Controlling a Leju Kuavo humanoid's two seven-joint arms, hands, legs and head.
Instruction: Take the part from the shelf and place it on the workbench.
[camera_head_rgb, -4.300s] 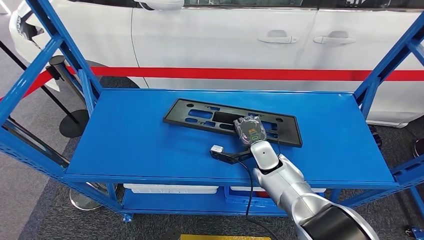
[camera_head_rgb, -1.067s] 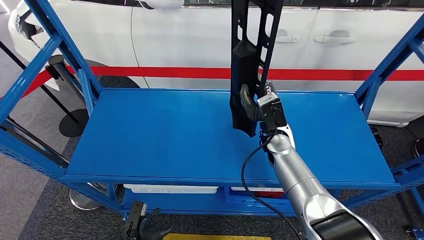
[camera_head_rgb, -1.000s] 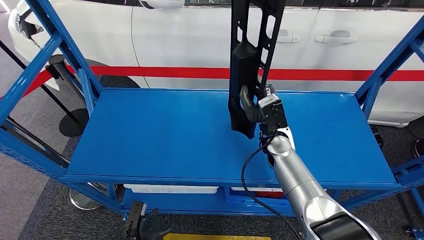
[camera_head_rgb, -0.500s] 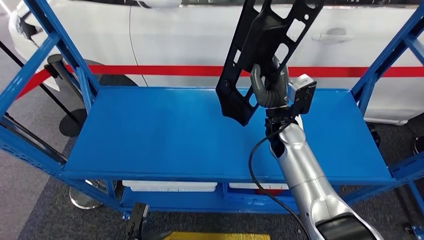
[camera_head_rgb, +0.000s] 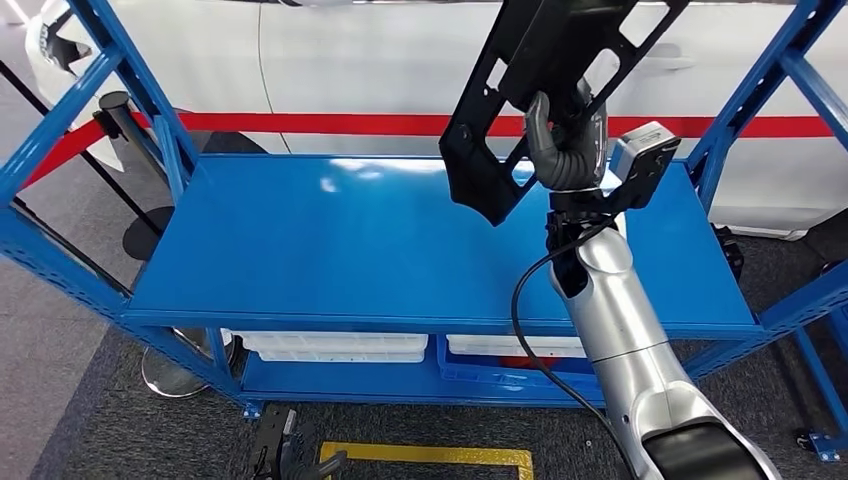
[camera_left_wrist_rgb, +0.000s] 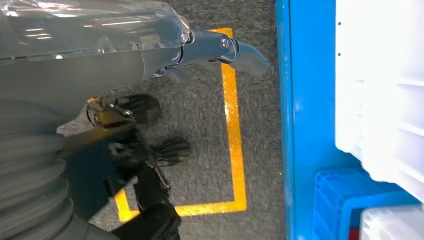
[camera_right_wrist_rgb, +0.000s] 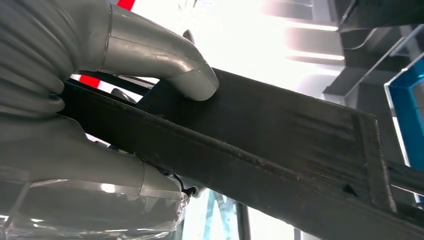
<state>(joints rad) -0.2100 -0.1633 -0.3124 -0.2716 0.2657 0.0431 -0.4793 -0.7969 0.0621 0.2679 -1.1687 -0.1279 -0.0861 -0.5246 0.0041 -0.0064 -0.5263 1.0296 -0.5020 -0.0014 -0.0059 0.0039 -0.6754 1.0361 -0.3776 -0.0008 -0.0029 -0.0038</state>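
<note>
Part (camera_head_rgb: 540, 90), black slotted plate, held in right robot hand (camera_head_rgb: 562, 150) at 1 o'clock, lifted clear above blue shelf (camera_head_rgb: 330, 250). Left robot hand (camera_left_wrist_rgb: 150, 125) hangs low, fingers apart, empty. Step: carry-off. Next: turn w/ part, find counter, keep grip firm.

It looked like a car workshop or factory floor; a white car (camera_head_rgb: 330, 60) stood behind a blue steel shelf (camera_head_rgb: 330, 240); yellow floor tape (camera_left_wrist_rgb: 231, 125) marked grey carpet.
</note>
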